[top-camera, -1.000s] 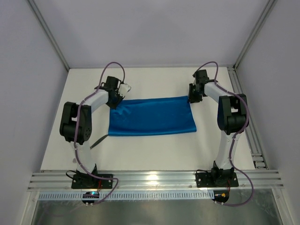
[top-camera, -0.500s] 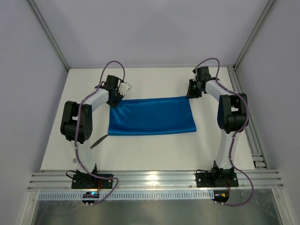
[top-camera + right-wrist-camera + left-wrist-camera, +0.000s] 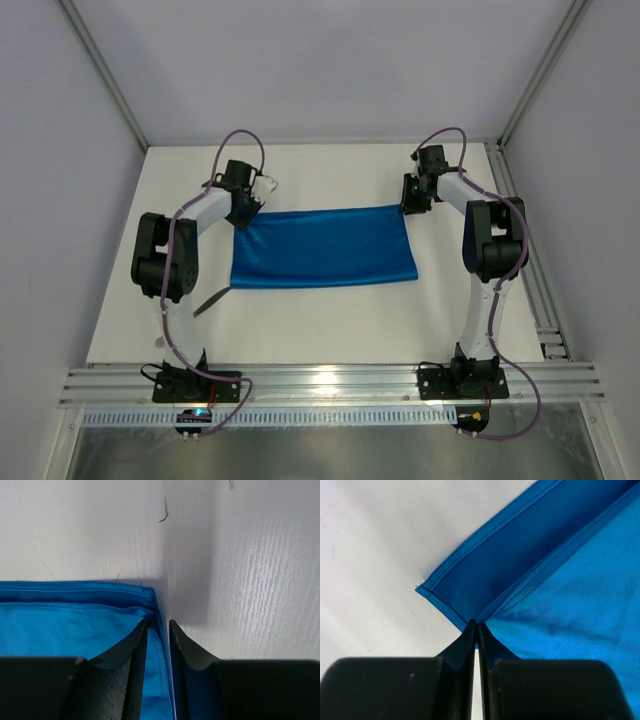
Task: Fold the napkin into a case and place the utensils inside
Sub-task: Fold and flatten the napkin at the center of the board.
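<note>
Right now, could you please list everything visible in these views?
Bright blue folded cloth napkin: one, blue, flat at the table's middle.
Slim dark grey knife-like piece: one, dark grey, beside the napkin's near left corner.
White table: one, white, under everything.
Silver metal rails: several, silver, along the table's near and right edges.
Robot arms: two, white and black, flanking the napkin.
Left hand: one, black, shut on the napkin's far left corner.
Right hand: one, black, fingers slightly apart astride the far right corner.
</note>
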Action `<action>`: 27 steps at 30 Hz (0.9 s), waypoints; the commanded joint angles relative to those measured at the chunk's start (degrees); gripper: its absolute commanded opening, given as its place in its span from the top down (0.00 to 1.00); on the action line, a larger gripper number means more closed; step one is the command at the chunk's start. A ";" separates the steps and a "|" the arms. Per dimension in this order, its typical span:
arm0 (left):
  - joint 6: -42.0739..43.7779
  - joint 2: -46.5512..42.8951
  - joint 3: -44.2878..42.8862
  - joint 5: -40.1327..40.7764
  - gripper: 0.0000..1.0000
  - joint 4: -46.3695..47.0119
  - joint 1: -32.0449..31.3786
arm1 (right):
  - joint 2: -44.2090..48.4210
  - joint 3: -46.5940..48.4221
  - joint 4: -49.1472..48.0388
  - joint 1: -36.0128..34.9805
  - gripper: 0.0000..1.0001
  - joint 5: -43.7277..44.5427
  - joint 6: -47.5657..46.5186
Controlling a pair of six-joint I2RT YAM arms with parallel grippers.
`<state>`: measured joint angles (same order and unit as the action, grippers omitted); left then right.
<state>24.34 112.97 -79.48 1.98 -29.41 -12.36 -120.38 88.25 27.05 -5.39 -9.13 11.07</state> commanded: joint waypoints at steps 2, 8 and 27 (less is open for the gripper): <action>-0.61 0.67 -2.34 -0.31 0.96 0.58 0.76 | -1.35 1.40 1.07 -0.06 0.73 1.30 -1.05; -1.22 0.85 -3.22 -0.84 0.96 0.32 0.67 | -1.88 2.46 1.95 -0.06 0.85 0.34 -1.31; -3.86 4.01 -7.44 2.24 1.00 0.67 0.93 | -2.15 5.01 1.43 0.29 0.89 -3.18 0.18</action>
<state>22.11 116.51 -84.53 2.74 -29.82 -11.97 -122.65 90.96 28.82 -5.39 -11.11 10.39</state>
